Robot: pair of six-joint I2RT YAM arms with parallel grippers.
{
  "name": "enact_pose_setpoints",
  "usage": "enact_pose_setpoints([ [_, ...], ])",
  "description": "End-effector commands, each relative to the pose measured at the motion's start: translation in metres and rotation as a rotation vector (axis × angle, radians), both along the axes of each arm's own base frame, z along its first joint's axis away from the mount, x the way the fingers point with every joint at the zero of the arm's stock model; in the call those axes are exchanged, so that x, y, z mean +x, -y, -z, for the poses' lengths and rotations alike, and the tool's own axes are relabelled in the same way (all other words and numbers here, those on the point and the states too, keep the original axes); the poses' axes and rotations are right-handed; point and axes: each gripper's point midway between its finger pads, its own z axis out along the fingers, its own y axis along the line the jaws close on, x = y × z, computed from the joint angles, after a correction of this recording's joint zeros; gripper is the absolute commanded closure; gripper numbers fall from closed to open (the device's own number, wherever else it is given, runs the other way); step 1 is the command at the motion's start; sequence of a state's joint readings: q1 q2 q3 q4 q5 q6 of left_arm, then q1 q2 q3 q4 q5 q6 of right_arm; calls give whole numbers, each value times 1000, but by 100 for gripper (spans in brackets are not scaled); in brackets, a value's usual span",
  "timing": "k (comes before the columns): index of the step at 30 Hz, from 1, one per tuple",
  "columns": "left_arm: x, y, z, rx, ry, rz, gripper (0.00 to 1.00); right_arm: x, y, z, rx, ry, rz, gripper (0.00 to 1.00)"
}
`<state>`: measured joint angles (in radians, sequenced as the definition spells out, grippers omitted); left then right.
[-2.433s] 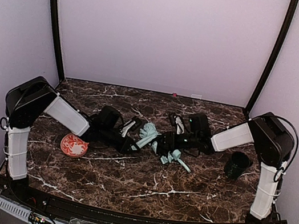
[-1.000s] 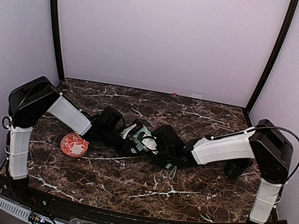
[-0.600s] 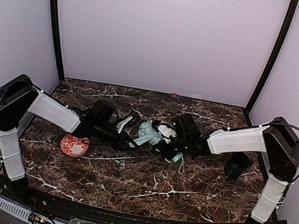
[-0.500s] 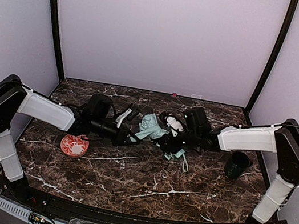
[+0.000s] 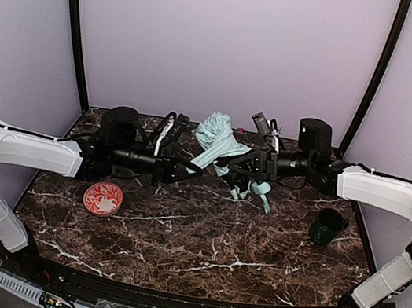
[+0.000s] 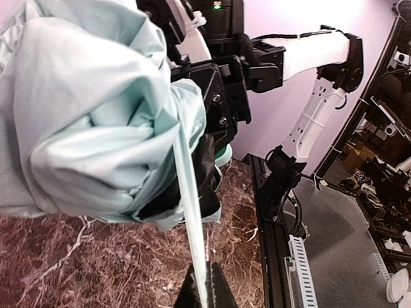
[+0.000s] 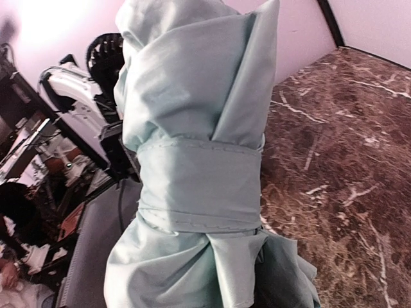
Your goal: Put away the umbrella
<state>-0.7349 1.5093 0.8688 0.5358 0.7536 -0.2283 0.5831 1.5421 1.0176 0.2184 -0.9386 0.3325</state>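
The umbrella (image 5: 215, 136) is a crumpled pale mint bundle held up above the back of the table between both arms. My left gripper (image 5: 186, 168) is shut on its thin mint closure strap (image 6: 192, 212), which runs taut up to the fabric (image 6: 96, 109). My right gripper (image 5: 246, 163) grips the bundle from the right, its black jaws (image 6: 221, 96) clamped on the fabric. In the right wrist view the umbrella (image 7: 199, 128), with a band wrapped round it, fills the frame and hides my fingers. The mint handle and wrist strap (image 5: 258, 191) dangle below.
A red patterned dish (image 5: 102, 198) lies on the marble table (image 5: 197, 248) at the left. A dark green cup (image 5: 326, 226) stands at the right, under the right forearm. Lilac walls close off the back and both sides.
Both arms have stretched out and risen toward the back wall, lifting the umbrella off the table. The right gripper has closed on the bundle; the strap is now pulled taut.
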Motion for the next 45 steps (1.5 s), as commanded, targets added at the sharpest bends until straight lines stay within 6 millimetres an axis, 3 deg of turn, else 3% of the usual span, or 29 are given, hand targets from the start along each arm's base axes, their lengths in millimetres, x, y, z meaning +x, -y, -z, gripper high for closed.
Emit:
enact_pose_setpoints([
  [1, -48, -7, 10, 37, -45, 170, 100, -20, 31, -138, 274, 316, -132, 100],
  [4, -64, -5, -2, 13, 64, 214, 100, -46, 38, -147, 275, 378, -212, 100],
  [5, -66, -4, -2, 20, 92, 214, 100, -54, 38, -158, 285, 410, -244, 100],
  [9, -69, 2, -4, 24, 166, 251, 100, -94, 31, -170, 287, 493, -377, 100],
  [16, -91, 25, -24, -23, 268, 366, 100, -110, 26, -193, 316, 527, -401, 100],
  [21, -69, 22, -12, 72, 345, 273, 100, -125, 23, -179, 274, 534, -475, 100],
  [26, -40, 10, -23, 65, 363, 182, 100, -150, 16, -156, 183, 559, -555, 100],
  [34, -39, 9, -42, -14, 451, 169, 100, -171, 5, -131, 108, 524, -644, 100],
  [38, -32, 13, -59, -81, 593, 134, 100, -190, -9, -123, 102, 536, -729, 100],
  [45, -21, 6, -110, -152, 928, 38, 100, -207, -13, -113, 84, 509, -798, 100],
])
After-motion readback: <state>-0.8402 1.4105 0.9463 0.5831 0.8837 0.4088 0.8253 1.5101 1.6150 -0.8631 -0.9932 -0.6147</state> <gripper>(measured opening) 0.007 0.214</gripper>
